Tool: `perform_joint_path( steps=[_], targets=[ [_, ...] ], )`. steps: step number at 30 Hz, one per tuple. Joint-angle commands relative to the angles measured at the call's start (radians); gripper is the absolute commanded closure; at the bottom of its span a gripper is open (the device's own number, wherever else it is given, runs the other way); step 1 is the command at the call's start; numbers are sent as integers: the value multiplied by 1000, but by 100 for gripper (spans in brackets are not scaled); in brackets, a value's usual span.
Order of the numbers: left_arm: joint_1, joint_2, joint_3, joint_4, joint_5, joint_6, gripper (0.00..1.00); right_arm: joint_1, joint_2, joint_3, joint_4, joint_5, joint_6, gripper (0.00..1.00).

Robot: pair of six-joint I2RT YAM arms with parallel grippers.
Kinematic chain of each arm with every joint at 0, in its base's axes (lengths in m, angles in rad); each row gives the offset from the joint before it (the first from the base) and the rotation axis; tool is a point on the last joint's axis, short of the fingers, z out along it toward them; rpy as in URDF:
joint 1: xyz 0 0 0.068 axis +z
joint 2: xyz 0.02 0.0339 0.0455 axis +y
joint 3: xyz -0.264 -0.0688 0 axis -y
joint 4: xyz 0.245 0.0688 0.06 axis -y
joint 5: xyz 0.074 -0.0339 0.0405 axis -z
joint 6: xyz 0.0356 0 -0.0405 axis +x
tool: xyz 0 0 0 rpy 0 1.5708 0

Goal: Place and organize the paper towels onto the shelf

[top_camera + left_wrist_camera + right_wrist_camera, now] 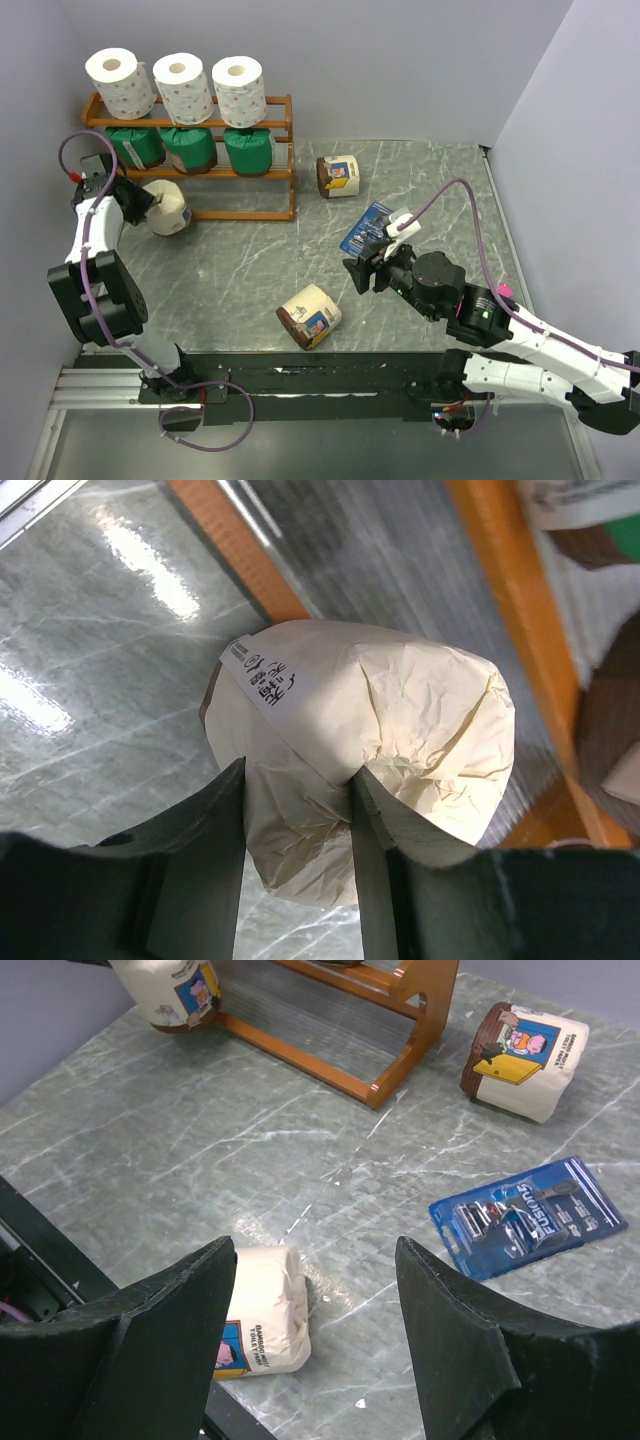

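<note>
The shelf (245, 213) stands at the back left, with three white paper towels (180, 85) on top and three green-wrapped ones (188, 148) on the middle tier. My left gripper (150, 205) is shut on a cream-wrapped roll (172, 212) at the left end of the lowest tier. In the left wrist view its fingers (298, 770) pinch the roll's crumpled wrapper (380, 710) beside an orange slat (500, 570). Two more cream rolls lie on the table (338, 176) (309, 316). My right gripper (358, 272) (315, 1250) is open above the table, with the near roll (262, 1305) by its left finger.
A flat blue packet (366, 228) (525, 1215) lies just behind my right gripper. The right wrist view also shows the far cream roll (525, 1045) and the shelf's right end (400, 1070). Grey walls close in the left, back and right sides.
</note>
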Motion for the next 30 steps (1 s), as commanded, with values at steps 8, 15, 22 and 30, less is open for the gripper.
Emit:
perform_joint_path(
  steps=[8,15,22,30],
  targets=[
    [17,98,115,30,-42,-18,59,-2,14,34,23,36,-20,27],
    [16,164,195,30,-53,-24,59,-1,32,42,21,47,-26,27],
    [16,204,227,79,-59,-40,59,-1,57,54,21,58,-38,27],
    [19,223,278,75,-92,-43,50,-1,68,65,15,65,-40,27]
  ],
)
